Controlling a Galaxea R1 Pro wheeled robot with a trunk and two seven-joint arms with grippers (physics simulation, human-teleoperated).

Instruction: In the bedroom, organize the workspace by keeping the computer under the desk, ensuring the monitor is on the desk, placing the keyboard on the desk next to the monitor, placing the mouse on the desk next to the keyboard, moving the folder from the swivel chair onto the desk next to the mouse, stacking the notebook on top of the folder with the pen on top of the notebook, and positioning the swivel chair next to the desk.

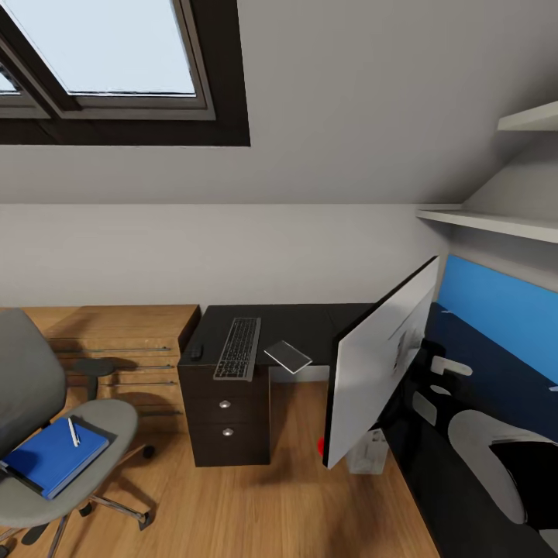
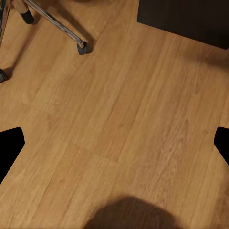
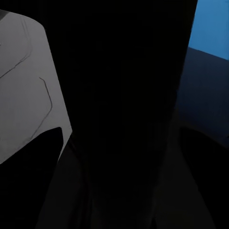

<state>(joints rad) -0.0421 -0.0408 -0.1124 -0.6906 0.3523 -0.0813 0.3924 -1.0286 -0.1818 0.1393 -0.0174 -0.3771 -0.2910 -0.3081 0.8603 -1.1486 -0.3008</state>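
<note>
1. On the swivel chair's (image 1: 108, 422) grey seat at the head view's lower left lies one blue folder (image 1: 54, 457), with one thin white pen (image 1: 73, 432) resting across its upper corner; a pale edge shows beneath the folder.
2. Beyond the chair, the black desk (image 1: 310, 322) carries one keyboard (image 1: 238, 348) lying lengthwise over the drawer unit (image 1: 225, 418), one small dark mouse (image 1: 197, 352) just beside the keyboard at the desk's edge, and one thin light pad, the notebook (image 1: 287, 356), overhanging the front edge on the keyboard's other side.
3. One monitor (image 1: 380, 364) is held up in the air by the right claw, seen almost edge-on and tilted, a red dot at its lower corner; under it a pale boxy computer (image 1: 367, 451) sits on the floor.
4. Two drawer knobs show on the unit.
5. Left gripper (image 2: 114, 143): its two black fingertips (image 2: 9, 148) stand wide apart over bare wood floor (image 2: 119, 119), gripping nothing; chair spokes with castors lie ahead.
6. Right claw: its wrist view is too dark to tell how it stands.
</note>
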